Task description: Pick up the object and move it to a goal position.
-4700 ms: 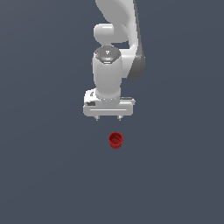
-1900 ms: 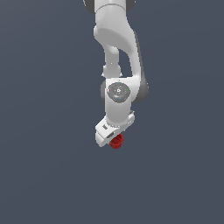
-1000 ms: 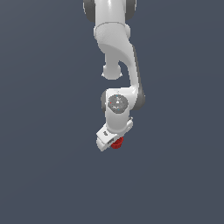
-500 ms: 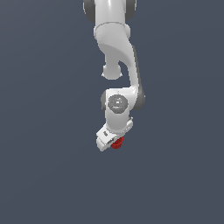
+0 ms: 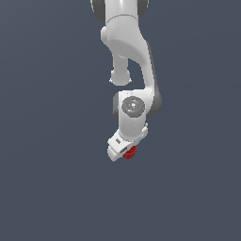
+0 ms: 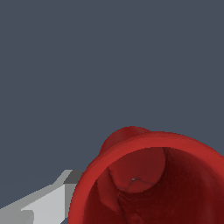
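The object, a small red cup-like cylinder (image 5: 131, 152), is in my grip and is partly hidden behind my white gripper (image 5: 124, 150), which is tilted down over it. In the wrist view the red cup (image 6: 148, 183) fills the lower part of the picture, with its hollow ribbed inside facing the camera. One grey finger (image 6: 43, 205) lies against its outer rim. The other finger is hidden behind the cup. The gripper looks shut on the cup, which sits between the fingers.
The white arm (image 5: 127, 42) comes down from the top of the exterior view. Plain dark grey floor (image 5: 47, 188) surrounds the gripper, and no other objects show.
Earlier the gripper hung upright above the cup. It then tilted and came down over it. In the last second it shifted slightly to the right and up with the cup.
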`<action>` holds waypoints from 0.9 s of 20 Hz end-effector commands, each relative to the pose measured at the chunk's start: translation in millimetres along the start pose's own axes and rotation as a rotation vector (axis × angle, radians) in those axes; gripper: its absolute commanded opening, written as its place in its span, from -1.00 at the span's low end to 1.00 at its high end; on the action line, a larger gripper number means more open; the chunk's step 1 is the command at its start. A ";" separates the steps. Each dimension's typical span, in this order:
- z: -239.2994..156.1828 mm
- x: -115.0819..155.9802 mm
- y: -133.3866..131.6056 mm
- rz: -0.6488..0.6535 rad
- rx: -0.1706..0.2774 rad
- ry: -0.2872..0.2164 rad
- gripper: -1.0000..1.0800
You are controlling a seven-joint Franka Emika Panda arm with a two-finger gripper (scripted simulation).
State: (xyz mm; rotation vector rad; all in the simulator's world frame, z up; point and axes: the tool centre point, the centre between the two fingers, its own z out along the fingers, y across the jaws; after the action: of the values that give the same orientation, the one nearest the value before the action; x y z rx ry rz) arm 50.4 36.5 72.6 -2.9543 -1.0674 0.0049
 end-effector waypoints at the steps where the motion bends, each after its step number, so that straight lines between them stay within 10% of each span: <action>1: -17.5 9.7 -6.9 -0.001 -0.002 0.003 -1.00; 18: -158.8 90.3 -67.2 -0.002 -0.001 0.003 -1.00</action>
State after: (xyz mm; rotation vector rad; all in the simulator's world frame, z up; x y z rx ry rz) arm 75.4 139.6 220.6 -2.9527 -1.0719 0.0003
